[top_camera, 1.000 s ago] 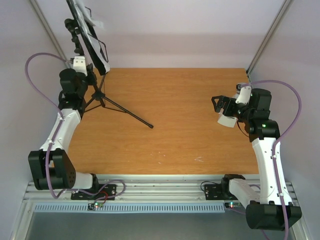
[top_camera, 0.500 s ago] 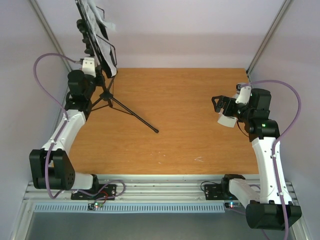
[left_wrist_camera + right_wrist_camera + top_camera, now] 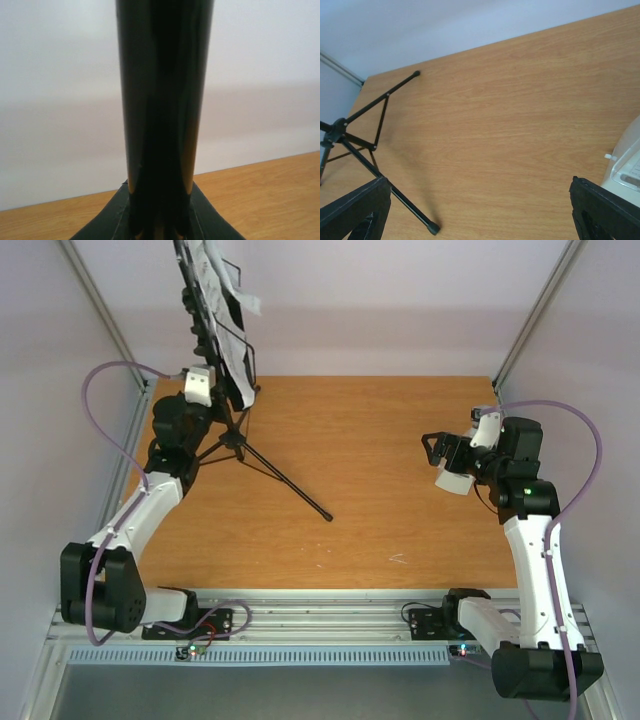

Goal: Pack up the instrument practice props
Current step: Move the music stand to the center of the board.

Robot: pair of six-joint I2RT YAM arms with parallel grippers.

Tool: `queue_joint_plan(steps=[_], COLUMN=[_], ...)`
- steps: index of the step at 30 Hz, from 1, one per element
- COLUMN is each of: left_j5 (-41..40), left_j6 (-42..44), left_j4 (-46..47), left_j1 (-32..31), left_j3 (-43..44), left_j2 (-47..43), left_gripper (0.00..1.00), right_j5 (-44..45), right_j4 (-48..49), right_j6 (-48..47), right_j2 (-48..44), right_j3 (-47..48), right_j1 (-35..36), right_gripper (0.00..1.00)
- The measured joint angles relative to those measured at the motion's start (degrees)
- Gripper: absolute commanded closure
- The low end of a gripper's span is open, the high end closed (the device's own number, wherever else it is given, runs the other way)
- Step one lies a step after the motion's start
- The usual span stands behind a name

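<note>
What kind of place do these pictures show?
Probably a laboratory robot cell, not a music room. Two white robot arms are bolted to a grooved aluminium rail at the edge of a brown wooden table. Plain white panels enclose it. The black tripod music stand looks like a prop.

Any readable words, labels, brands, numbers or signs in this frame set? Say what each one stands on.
Sheet-music pages on the music stand: dark printing shows, too small to read.
Metronome: something like a label shows under its clear cover, too blurred to read.
No other writing shows in any view.
</note>
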Motion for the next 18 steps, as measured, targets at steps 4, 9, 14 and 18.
queue_joint_plan(steps=[4,9,14,18], left_j5=[0.22,2.51,5.57,6.71], left_j6=[-0.17,-0.35,-0.66,-0.92], left_j4=[2.19,3.32,5.62,6.84], left_j1=[-3.96,-8.85,-12.44,-14.12], left_j3=[-1.09,-1.36,-0.59,-0.13], left_j2=[-0.07,0.33,2.51,3.63], left_gripper=[0.99,0.99,0.99,0.99], right_j5=[-1.42,-1.84,1.01,3.87], right_j4=[0.02,-0.02,-1.49,-2.62], right_j6=[-0.37,-0.81,-1.57,-1.81], right_j2=[-0.24,-0.24,-0.15,0.46], right_j3=[0.00,0.00,0.22,0.87], right_j1=[0.57,3.43,12.31,19.56], right_gripper=[0.03,0.03,0.04,0.04])
